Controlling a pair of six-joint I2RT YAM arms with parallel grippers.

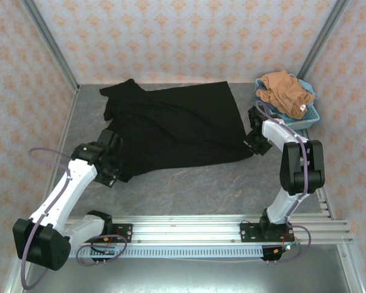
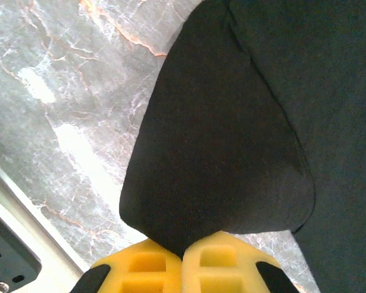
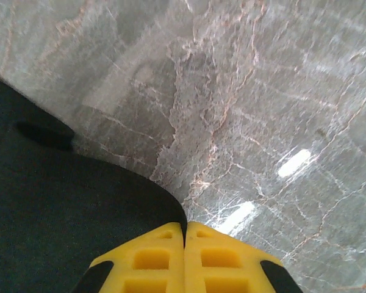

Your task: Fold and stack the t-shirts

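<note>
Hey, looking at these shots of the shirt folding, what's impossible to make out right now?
- Black t-shirt underside: top view, it lies against the table, so any print there is hidden.
- Orange-brown t-shirt: top view, crumpled in the blue basket; its own folds and the basket wall hide its lower part.
- Left claw and right claw: wrist views, the bottom edge cuts off the pads; how much cloth sits between them is hidden.
</note>
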